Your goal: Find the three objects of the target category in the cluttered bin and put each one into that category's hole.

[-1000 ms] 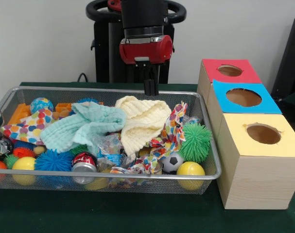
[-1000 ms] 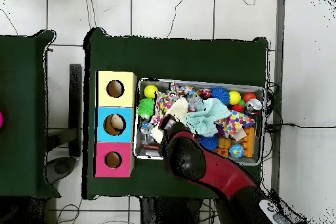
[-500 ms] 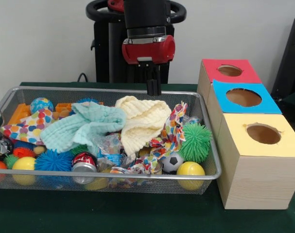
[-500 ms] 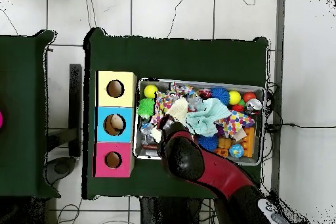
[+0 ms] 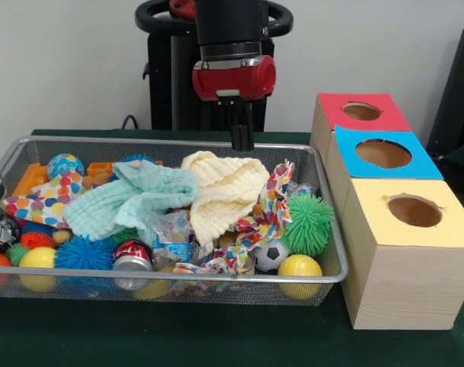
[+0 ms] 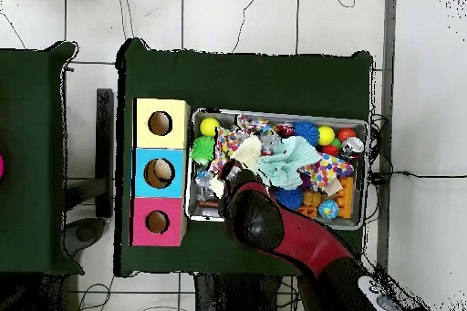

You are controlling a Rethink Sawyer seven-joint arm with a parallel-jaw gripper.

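Observation:
My gripper [image 5: 241, 140] hangs above the far rim of the wire bin [image 5: 323, 279], just behind a cream knitted cloth [image 5: 224, 187]. Its black fingers [image 5: 236, 139] are pressed together and hold nothing. The bin is heaped with a mint cloth [image 5: 132, 197], a polka-dot cloth [image 5: 266, 214], a green spiky ball [image 5: 308, 223], yellow balls [image 5: 300, 269], a small soccer ball [image 5: 271, 254], a blue spiky ball [image 5: 84, 254] and a dented can [image 5: 131, 260]. In the overhead view my arm [image 6: 255, 221] covers the bin's near-left part and hides the gripper.
Three wooden boxes stand in a row right of the bin, each with a round hole: red-topped [image 5: 361, 112], blue-topped [image 5: 382, 154], yellow-topped [image 5: 413, 211]. Overhead they appear as yellow [image 6: 146, 111], blue [image 6: 144, 160] and red [image 6: 142, 233]. Orange blocks [image 5: 29, 178] lie at the bin's far left.
Over the last second my gripper shifted slightly right; in the last half second nothing has moved. The bin's contents are unchanged.

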